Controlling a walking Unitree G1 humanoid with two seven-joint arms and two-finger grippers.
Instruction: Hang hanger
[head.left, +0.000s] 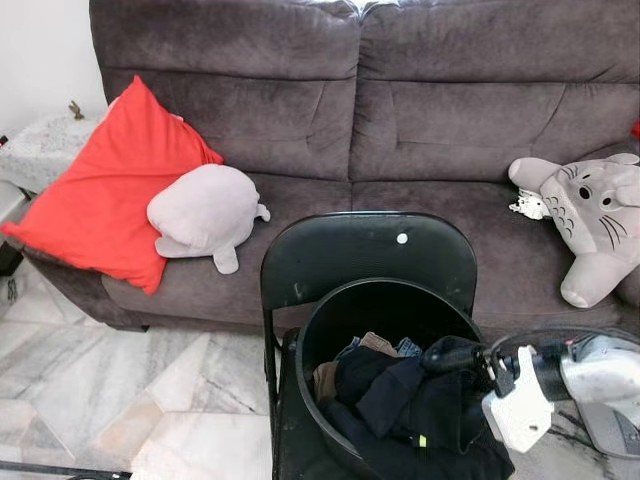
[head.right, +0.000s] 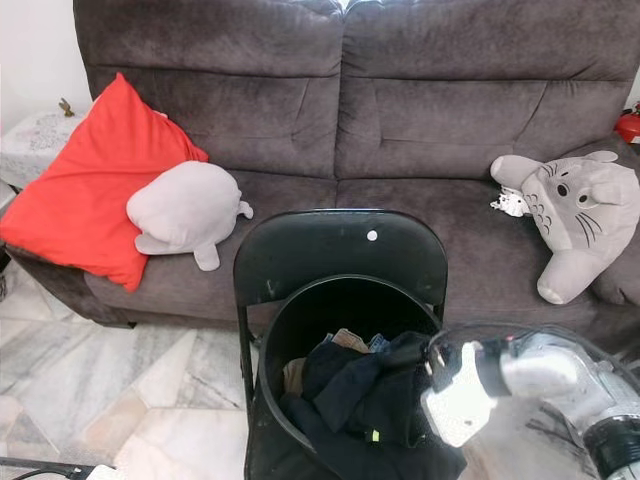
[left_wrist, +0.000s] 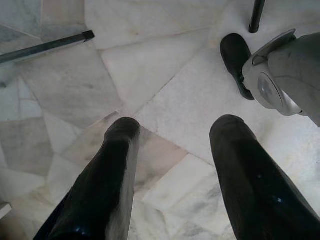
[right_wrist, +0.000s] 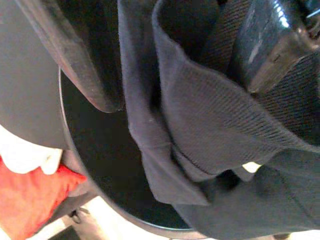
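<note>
Dark clothes (head.left: 410, 405) fill a round black bin (head.left: 330, 330) standing on a black folding chair (head.left: 350, 255), close below the head camera. Reaching in from the robot's right, the silver right arm puts the right gripper (right_wrist: 195, 65) into the top of the pile. In the right wrist view its two black fingers (right_wrist: 85, 60) stand on either side of a fold of dark knitted garment (right_wrist: 210, 120), one against the bin's inner wall side and the other pressed into the cloth, so the gripper is open around the fabric between them. No hanger can be made out among the clothes or elsewhere.

Behind the chair stands a dark grey-brown sofa (head.left: 350, 110). On its seat, toward the robot's left, a red cushion (head.left: 110, 190) leans against the armrest, with a pale grey plush (head.left: 205, 212) lying just beside it and touching it. At the far right of the seat sits a grey plush (head.left: 590, 215) with whiskers and a white belly.

The left gripper (left_wrist: 172, 175) hangs over the marble-tiled floor (left_wrist: 150, 65), its fingers spread apart with nothing between them; a black foot of the robot (left_wrist: 235, 60) shows beyond it.
</note>
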